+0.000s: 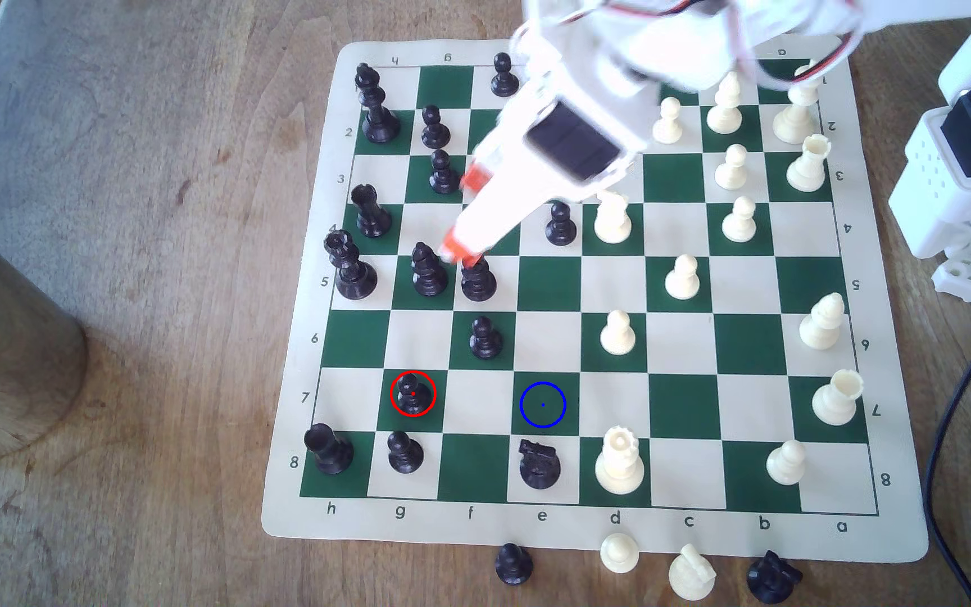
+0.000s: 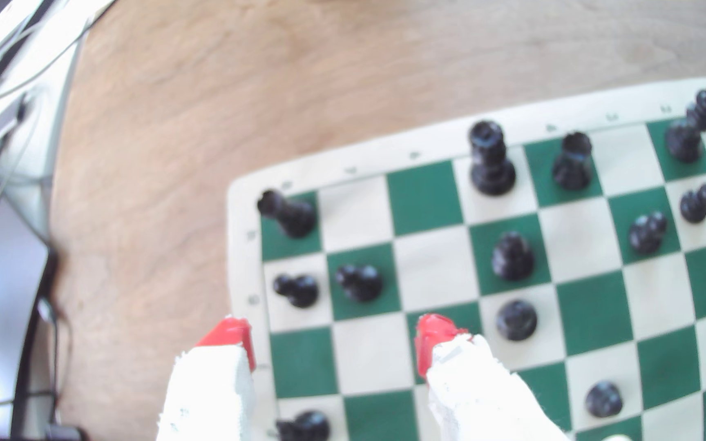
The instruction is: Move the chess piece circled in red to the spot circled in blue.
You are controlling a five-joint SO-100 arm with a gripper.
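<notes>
The circled chess piece (image 1: 413, 394) is a small black pawn inside a red ring on a green square near the board's front left in the exterior view. In the wrist view this pawn (image 2: 360, 282) stands beside another pawn. Two squares toward the exterior view's right lies the spot (image 1: 543, 404), a bare green square marked with a blue ring and dot. My gripper (image 1: 463, 255) hovers farther back, over two taller black pieces. The wrist view shows the gripper (image 2: 332, 339) open, its red fingertips (image 2: 432, 335) wide apart with nothing between them.
A black pawn (image 1: 486, 338) stands between the gripper and the ringed squares. A black knight (image 1: 538, 464) and a white queen (image 1: 618, 461) sit just in front of the spot. Captured pieces (image 1: 690, 572) lie off the board's front edge. A wooden cylinder (image 1: 4, 327) stands at the left.
</notes>
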